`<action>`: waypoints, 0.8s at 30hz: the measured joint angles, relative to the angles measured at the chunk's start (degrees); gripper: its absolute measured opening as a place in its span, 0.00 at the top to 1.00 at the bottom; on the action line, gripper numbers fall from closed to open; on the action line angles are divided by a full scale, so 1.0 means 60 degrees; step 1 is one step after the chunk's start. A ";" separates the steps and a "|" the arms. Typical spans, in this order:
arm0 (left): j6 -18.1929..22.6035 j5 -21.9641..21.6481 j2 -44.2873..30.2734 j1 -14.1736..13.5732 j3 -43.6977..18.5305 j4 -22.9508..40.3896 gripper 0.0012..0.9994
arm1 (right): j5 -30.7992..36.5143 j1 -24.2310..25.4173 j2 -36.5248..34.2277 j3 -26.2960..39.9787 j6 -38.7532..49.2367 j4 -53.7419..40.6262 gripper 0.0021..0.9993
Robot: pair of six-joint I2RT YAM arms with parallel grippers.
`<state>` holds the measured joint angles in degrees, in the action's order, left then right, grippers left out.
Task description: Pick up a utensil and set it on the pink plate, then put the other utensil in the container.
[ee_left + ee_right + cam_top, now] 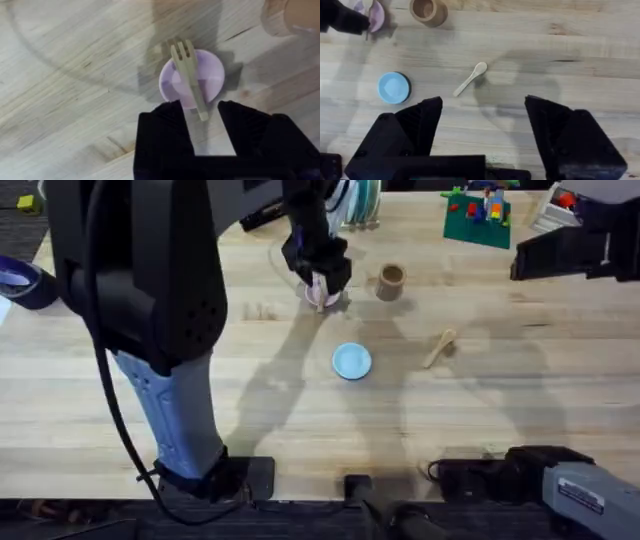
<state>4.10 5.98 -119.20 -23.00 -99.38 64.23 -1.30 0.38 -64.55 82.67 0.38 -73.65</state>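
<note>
The wooden fork (189, 75) lies across the pink plate (215, 75), tines pointing away from my left gripper (202, 125). That gripper hovers just above the plate (322, 298), open, with the fork's handle end in the gap between the fingers and touching neither. On the bare table to the right lies the wooden spoon (440, 347) (470, 79). The brown wooden container (391, 281) (427, 11) stands upright to the right of the pink plate. My right gripper (482, 130) is wide open, high above the spoon, holding nothing.
A light-blue plate (351, 361) (393, 87) sits near the table's middle, left of the spoon. A green baseplate with toy bricks (478, 218) lies at the back right. A dark cup (25, 280) rests at the far left edge.
</note>
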 joint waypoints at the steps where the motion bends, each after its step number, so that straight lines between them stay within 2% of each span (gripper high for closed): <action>1: -0.0004 0.0000 0.0000 0.0000 -0.0188 0.0103 0.54 | 0.0000 0.0002 0.0000 0.0000 0.0000 0.0000 0.00; 6: -0.0025 0.0000 0.0000 0.0000 -0.1168 0.0681 0.45 | 0.0000 0.0004 0.0000 0.0000 0.0000 0.0000 0.01; 9: -0.0032 -0.0004 0.0128 0.0000 -0.1497 0.1135 0.35 | 0.0000 0.0004 0.0000 0.0000 -0.0003 0.0000 0.01; 11: -0.0020 -0.0009 0.0400 0.0002 -0.1563 0.1420 0.27 | 0.0000 0.0002 -0.0004 0.0000 0.0000 0.0000 0.01; 15: -0.0019 -0.0034 0.1290 0.0004 -0.1586 0.2008 0.03 | -0.0002 0.0002 -0.0004 0.0000 0.0000 0.0003 0.01; 24: 0.0004 -0.0035 0.3392 0.0002 -0.1703 0.3364 0.00 | 0.0000 0.0000 0.0000 0.0000 0.0000 0.0004 0.01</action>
<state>4.12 5.77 -98.85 -22.99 -109.60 84.41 -1.30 0.38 -64.55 82.67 0.38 -73.63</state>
